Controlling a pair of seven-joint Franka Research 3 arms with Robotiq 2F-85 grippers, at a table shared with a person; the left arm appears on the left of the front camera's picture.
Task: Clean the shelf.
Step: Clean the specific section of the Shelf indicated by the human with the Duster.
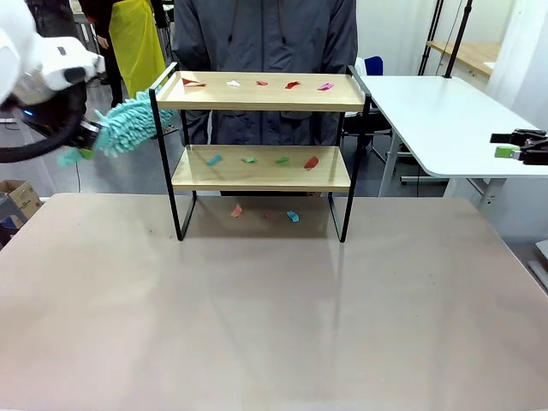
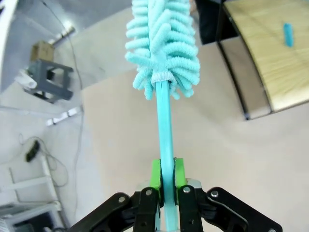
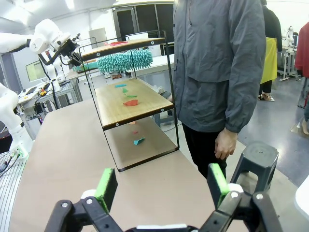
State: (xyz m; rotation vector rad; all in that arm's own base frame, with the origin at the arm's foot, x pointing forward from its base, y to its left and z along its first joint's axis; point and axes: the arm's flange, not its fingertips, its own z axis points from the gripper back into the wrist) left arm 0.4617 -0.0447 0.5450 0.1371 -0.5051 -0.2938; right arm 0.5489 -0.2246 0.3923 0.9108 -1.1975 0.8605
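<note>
The shelf [image 1: 257,175] stands at the far middle of the table, with small coloured paper scraps [image 1: 293,85] on its top board, more on its lower board and a few on the table beneath. My left gripper [image 1: 84,139] hangs at the upper left, shut on the handle of a teal fluffy duster [image 1: 128,124] whose head reaches the shelf's left post, between the two boards. In the left wrist view the green pads [image 2: 155,176] clamp the duster handle [image 2: 165,130]. My right gripper [image 3: 161,186] is open and holds nothing; it sits off to the right [image 1: 518,147].
A person [image 1: 265,38] in a grey jacket stands right behind the shelf. A white side table [image 1: 445,111] lies at the back right. A dark stool [image 3: 258,159] stands beside the person. The tan table [image 1: 257,325] is bare in front of the shelf.
</note>
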